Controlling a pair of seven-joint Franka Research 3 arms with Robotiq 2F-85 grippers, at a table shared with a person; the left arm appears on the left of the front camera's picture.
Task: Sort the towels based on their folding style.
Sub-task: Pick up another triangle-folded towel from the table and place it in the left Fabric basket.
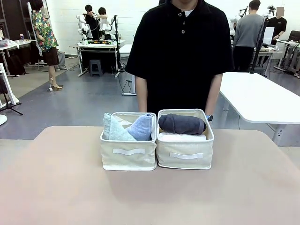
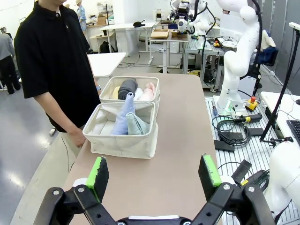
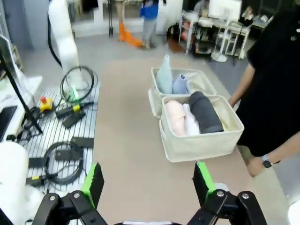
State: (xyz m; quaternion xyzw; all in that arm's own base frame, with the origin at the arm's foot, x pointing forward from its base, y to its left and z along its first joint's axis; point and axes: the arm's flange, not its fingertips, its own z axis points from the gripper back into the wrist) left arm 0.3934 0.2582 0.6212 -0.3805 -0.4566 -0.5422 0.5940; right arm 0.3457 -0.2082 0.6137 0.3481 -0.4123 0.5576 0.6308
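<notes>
Two cream fabric bins stand side by side at the table's far middle. The left bin (image 1: pixel 128 157) holds two cone-folded towels, a pale grey-green one (image 1: pixel 112 130) and a light blue one (image 1: pixel 142 126). The right bin (image 1: pixel 184 158) holds rolled towels: a dark grey roll (image 1: pixel 182 123) on top and a white one (image 1: pixel 182 137) under it. In the left wrist view a yellow roll (image 2: pixel 115 92) and a pink roll (image 2: pixel 149 91) lie beside the dark grey roll (image 2: pixel 127 87). My left gripper (image 2: pixel 154 174) is open and holds nothing, well back from the bins. My right gripper (image 3: pixel 149 183) is open and holds nothing too.
A person in a black shirt (image 1: pixel 180 51) stands at the far edge behind the bins, arms down. The tan tabletop (image 1: pixel 150 197) spreads bare in front of the bins. The other arm's base (image 2: pixel 236 61) and cables (image 3: pixel 70 108) sit off the table's sides.
</notes>
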